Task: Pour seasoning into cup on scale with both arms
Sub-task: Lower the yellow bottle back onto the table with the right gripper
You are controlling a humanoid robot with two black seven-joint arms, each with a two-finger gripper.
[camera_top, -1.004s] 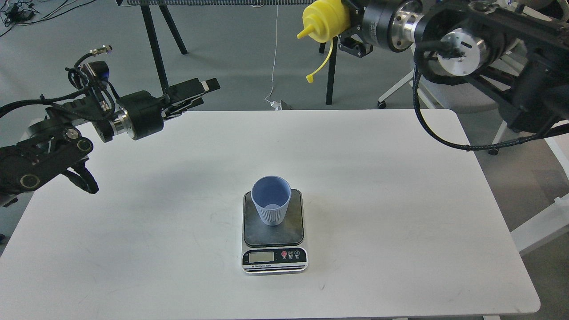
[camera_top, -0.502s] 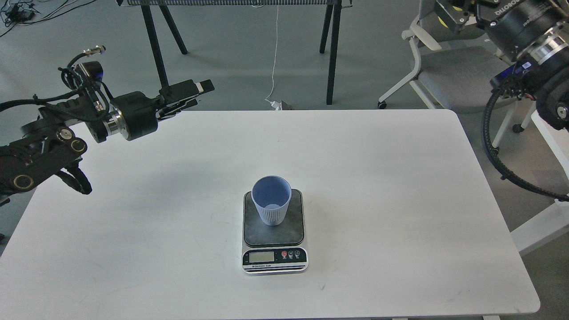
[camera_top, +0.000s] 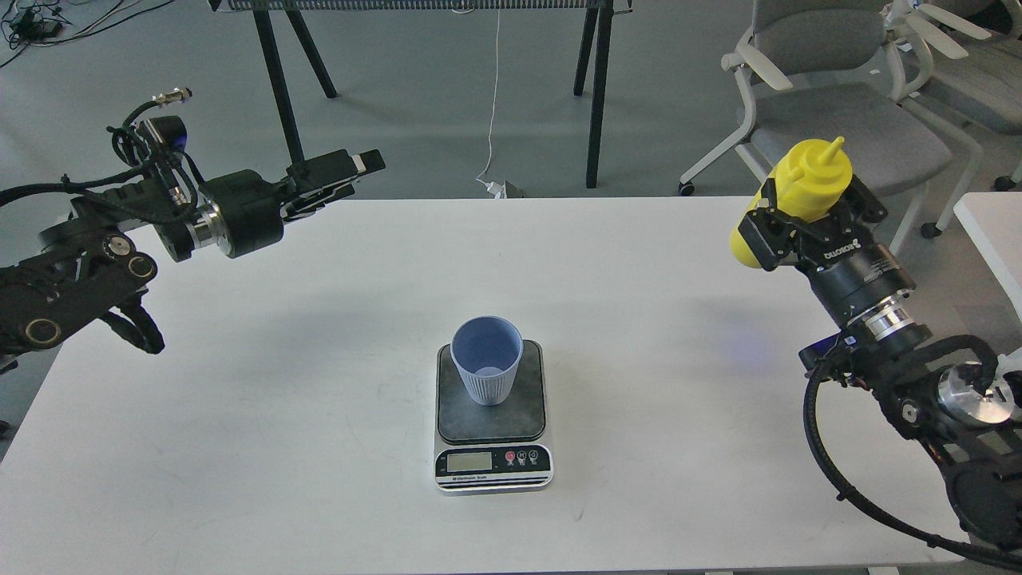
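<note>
The light-blue ribbed cup [camera_top: 487,370] stands upright on the dark plate of the scale [camera_top: 493,447], at the table's front centre. My right gripper [camera_top: 802,220] is shut on the yellow seasoning bottle [camera_top: 802,188] and holds it over the table's right edge, nozzle pointing up and a little right. It is well to the right of the cup. My left gripper [camera_top: 351,172] hangs over the table's far left corner, empty, its fingers close together.
The white table [camera_top: 319,415] carries only the scale and cup. Grey office chairs [camera_top: 830,120] stand behind the right side. Black stand legs [camera_top: 275,80] and a white cable [camera_top: 491,104] are on the floor beyond the far edge.
My right arm has swung down from the top right to the table's right edge, and the bottle now points up instead of left. The left arm has drawn back slightly to the left.
</note>
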